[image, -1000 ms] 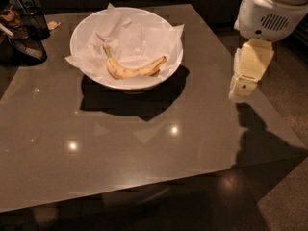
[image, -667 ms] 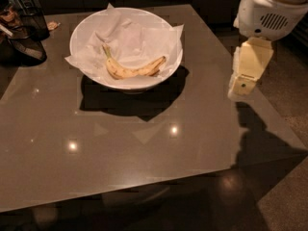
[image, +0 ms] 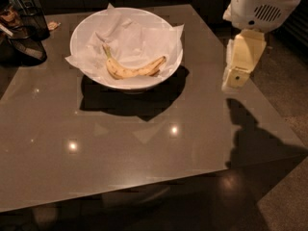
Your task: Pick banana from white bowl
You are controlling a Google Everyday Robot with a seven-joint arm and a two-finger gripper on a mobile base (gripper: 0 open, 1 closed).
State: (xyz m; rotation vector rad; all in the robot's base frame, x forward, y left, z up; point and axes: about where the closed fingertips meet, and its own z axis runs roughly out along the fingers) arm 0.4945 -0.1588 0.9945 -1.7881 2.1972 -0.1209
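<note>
One banana [image: 133, 71] lies on crumpled paper in the single white bowl [image: 78, 38]. Its long axis runs left to right, stem upper left. One end effector [image: 234, 80] hangs well apart, over the counter's [image: 144, 148] right edge; its state cannot be told.

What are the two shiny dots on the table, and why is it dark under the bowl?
In the camera view, the dots are light glare on the glossy table; the white bowl casts the dark shadow beneath itself; the pincer, hanging by the table's right edge, throws another shadow.
</note>
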